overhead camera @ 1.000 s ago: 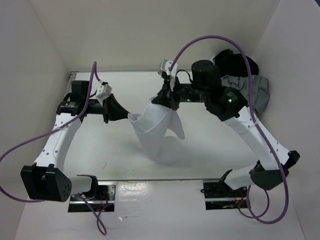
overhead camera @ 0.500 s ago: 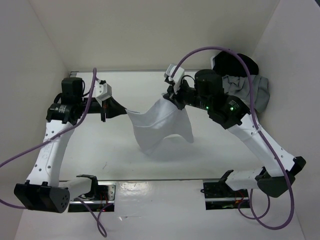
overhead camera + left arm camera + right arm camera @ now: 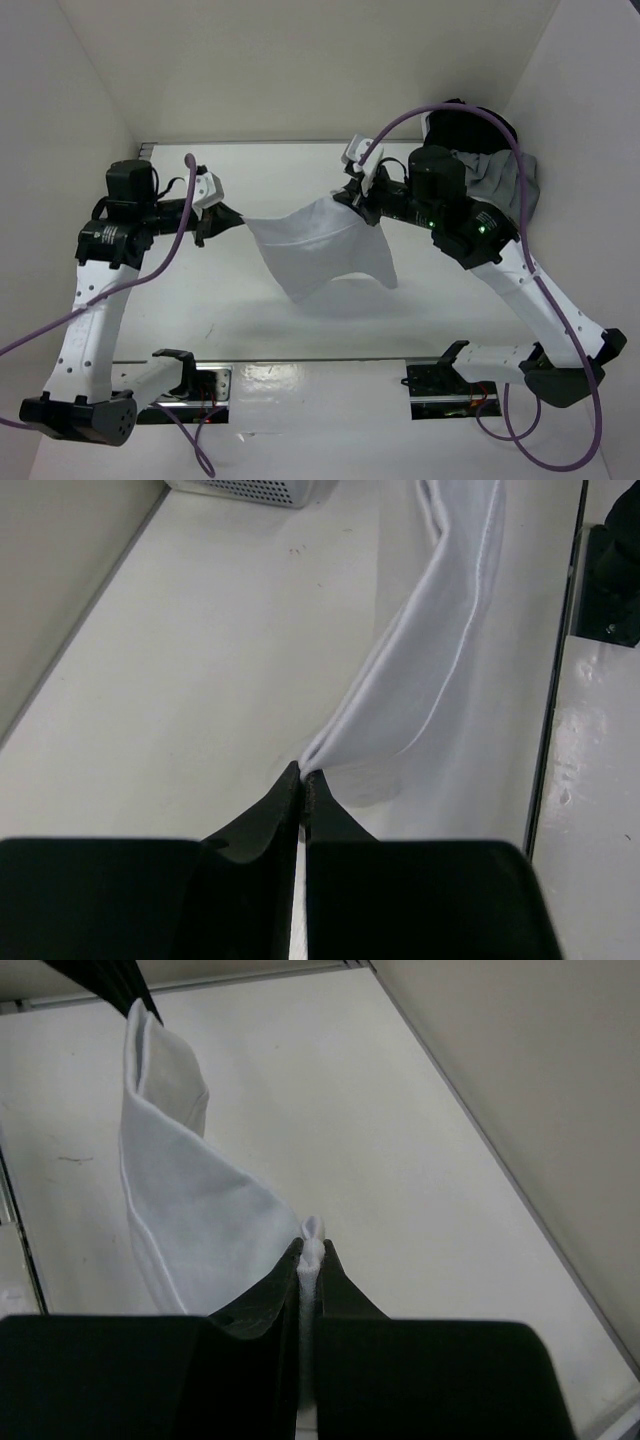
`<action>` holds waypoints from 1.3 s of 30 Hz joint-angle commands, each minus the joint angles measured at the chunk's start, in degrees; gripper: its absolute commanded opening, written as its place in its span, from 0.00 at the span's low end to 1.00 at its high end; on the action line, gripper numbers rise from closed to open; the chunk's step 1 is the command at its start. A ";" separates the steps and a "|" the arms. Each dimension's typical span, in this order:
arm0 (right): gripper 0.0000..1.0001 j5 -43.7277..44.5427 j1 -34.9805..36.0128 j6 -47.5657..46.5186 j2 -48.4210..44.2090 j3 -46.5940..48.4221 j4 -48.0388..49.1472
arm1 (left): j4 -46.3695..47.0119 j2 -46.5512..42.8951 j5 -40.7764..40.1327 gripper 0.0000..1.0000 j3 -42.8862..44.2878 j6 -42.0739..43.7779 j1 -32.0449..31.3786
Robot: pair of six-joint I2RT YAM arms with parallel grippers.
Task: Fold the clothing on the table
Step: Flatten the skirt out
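Span of cloth between two pincers. Left gripper (image 3: pixel 241 218), at left, is clenched on one upper corner of the plain white thin-fabric clothing (image 3: pixel 325 245). The clothing hangs above the middle of the large flat white table (image 3: pixel 200 300). Its long axis runs left to right along the stretched top edge, and its slack lower part droops toward the near rail. Whether the lowest fold touches the surface cannot be told. Right gripper (image 3: pixel 352 196) is clenched on the opposite corner, so neither arm is nearer. A crumpled grey garment (image 3: pixel 527 188) and a black garment (image 3: pixel 462 128) lie at the far right corner, behind the right arm and apart from the cloth. A lay-down probably need not cross them.
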 commanded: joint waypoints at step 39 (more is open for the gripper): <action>0.00 -12.16 -7.58 1.13 -0.74 -21.52 14.81 | 0.52 6.91 -14.32 0.08 -0.80 0.42 -3.50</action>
